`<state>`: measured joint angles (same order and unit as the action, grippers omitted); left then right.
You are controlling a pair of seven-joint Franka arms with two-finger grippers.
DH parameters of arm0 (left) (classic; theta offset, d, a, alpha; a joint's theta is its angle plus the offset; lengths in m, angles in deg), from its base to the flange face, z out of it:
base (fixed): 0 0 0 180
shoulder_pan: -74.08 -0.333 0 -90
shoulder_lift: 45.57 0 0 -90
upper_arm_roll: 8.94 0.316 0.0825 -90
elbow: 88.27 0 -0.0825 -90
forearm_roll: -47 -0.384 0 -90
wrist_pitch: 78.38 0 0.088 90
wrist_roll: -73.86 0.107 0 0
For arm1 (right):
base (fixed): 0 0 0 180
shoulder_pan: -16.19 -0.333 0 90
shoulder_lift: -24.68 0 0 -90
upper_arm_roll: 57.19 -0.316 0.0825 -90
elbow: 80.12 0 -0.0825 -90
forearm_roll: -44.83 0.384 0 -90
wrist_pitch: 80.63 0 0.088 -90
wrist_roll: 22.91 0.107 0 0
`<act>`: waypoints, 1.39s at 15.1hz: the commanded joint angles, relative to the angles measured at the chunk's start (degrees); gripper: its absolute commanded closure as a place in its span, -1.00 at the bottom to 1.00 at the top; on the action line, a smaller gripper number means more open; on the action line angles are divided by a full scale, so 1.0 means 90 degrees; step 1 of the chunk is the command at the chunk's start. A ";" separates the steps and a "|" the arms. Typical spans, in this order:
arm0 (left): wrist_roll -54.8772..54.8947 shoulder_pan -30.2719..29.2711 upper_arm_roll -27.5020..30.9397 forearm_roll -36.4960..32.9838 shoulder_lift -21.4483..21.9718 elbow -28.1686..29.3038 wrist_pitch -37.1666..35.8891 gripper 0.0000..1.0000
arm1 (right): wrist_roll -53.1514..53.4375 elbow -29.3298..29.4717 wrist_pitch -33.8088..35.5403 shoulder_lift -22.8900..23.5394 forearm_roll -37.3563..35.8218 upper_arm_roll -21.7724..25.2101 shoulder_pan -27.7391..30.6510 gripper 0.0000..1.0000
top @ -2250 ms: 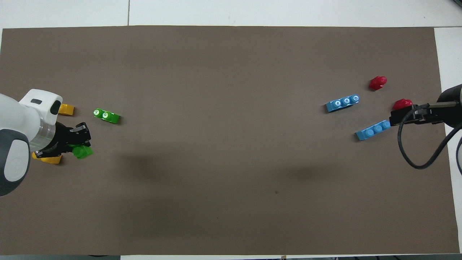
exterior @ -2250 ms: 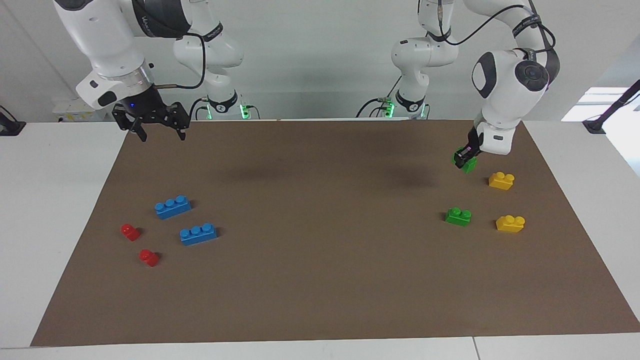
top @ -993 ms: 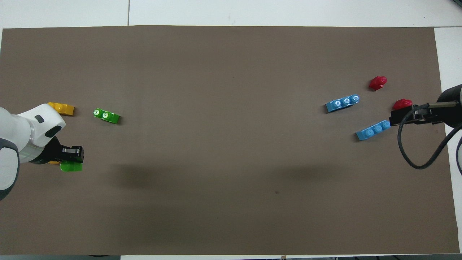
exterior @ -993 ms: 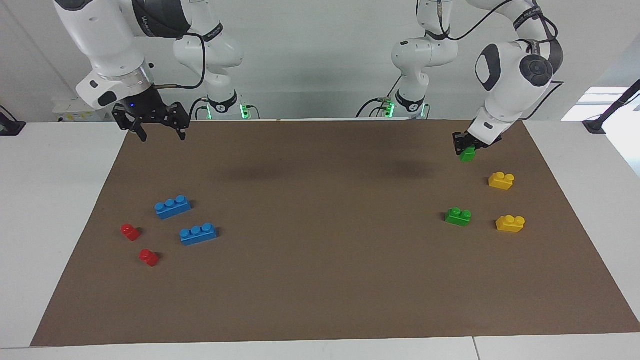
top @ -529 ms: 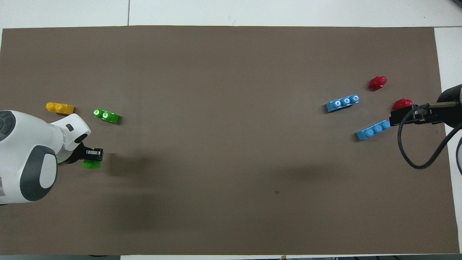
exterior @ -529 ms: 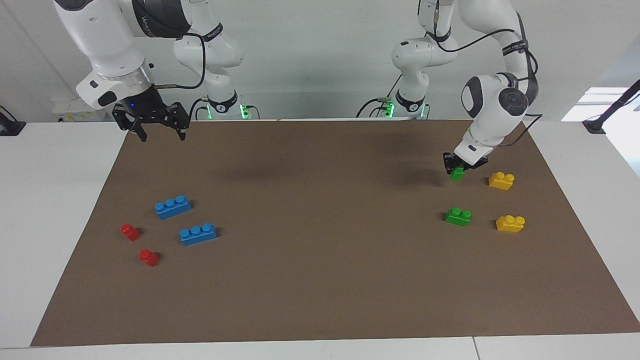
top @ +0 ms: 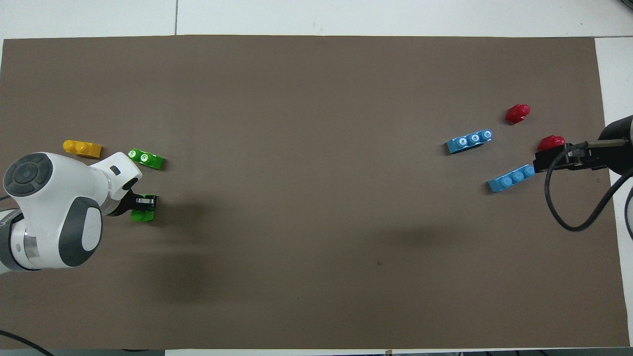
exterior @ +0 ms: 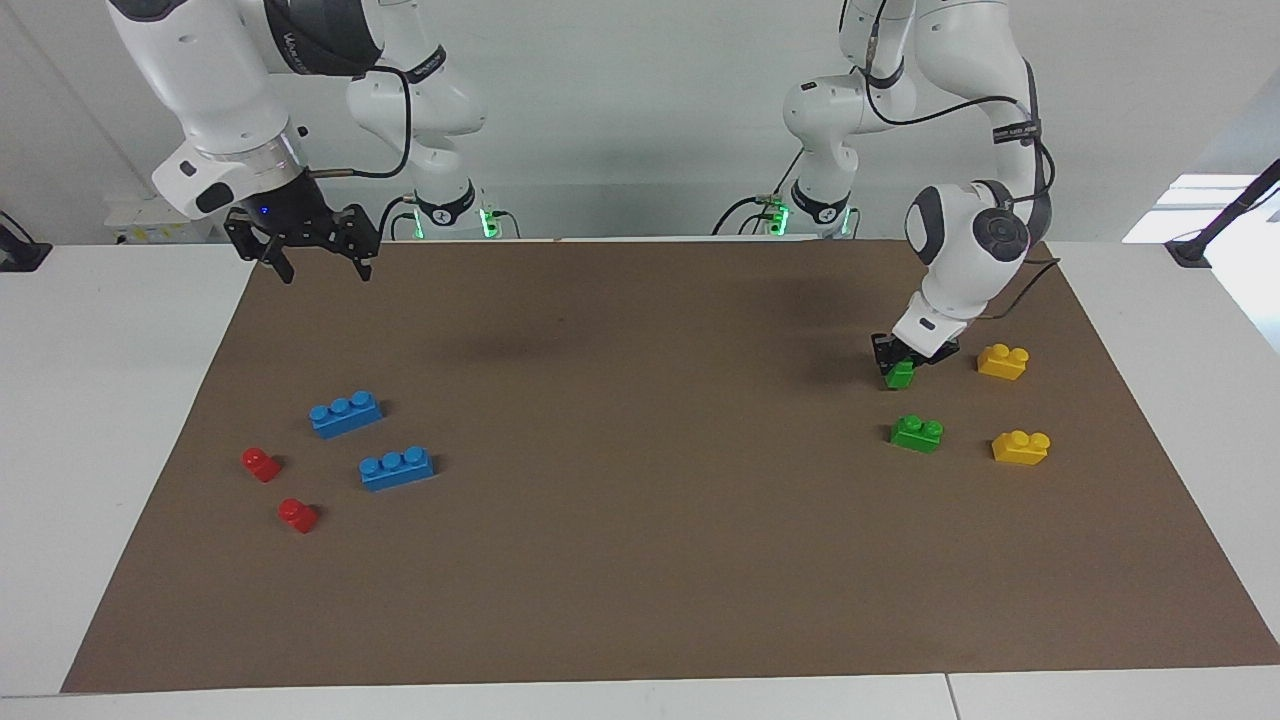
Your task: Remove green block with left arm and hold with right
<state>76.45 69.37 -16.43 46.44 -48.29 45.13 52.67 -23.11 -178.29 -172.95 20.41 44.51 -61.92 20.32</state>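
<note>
My left gripper: clamped on the green block, which I carry low over the brown mat at my left arm's end of the table; from overhead the block pokes out just past my black fingertips.

Why I hold it so: I pinch it from above with the gripper pointing almost straight down, so the block hangs below the fingers with much of it showing; I judge that lets me set it down on the mat.

Around the block: a second green brick lies on the mat close by, farther from me than the spot I am over; two yellow bricks sit toward the mat's edge at my left arm's end, well apart from one another. None touches what I hold.

My right gripper: fingers spread wide, holding nothing, waiting in the air above the mat's edge at my right arm's end.

Under and near it: two blue bricks and two red pieces lie scattered on the mat, untouched.

Step in hand: as I read it, the lift is done; setting the block down on the mat is not yet done.

Risk: a small brick in a pinch may tip as I let it go on the mat.
</note>
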 commanded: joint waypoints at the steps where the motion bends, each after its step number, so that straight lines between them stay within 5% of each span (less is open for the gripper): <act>1: -0.0024 0.0064 0.0051 0.0033 -0.0069 0.0013 0.0089 -0.99 | -0.0007 -0.0099 0.0004 -0.0082 -0.0033 -0.0041 0.0058 -1.00; 3: -0.0023 0.0074 0.0051 0.0033 0.0038 -0.0318 -0.0319 -1.00 | -0.0007 -0.0099 0.0004 -0.0082 -0.0033 -0.0041 0.0058 -1.00; 8: -0.0092 0.0074 0.0032 0.0043 0.0593 -0.2094 -0.3032 -1.00 | -0.0007 -0.0099 0.0014 -0.0082 -0.0033 -0.0041 0.0058 -1.00; 12: -0.0111 0.0025 0.0061 0.0052 0.1278 -0.2419 -0.3582 -1.00 | -0.0007 -0.0099 0.0014 -0.0082 -0.0033 -0.0031 0.0049 -1.00; 16: -0.0111 0.0005 0.0051 0.0072 0.0831 -0.3433 -0.4033 -1.00 | -0.0007 -0.0099 0.0004 -0.0082 -0.0033 -0.0041 0.0058 -1.00; 21: -0.0111 -0.0004 0.0041 0.0033 -0.0330 -0.4723 -0.4404 -1.00 | -0.0007 -0.0099 0.0014 -0.0082 -0.0033 -0.0041 0.0058 -1.00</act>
<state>76.12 69.28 -16.22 46.56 -44.71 9.19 15.87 -23.11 -178.30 -172.95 20.41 44.51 -61.92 20.32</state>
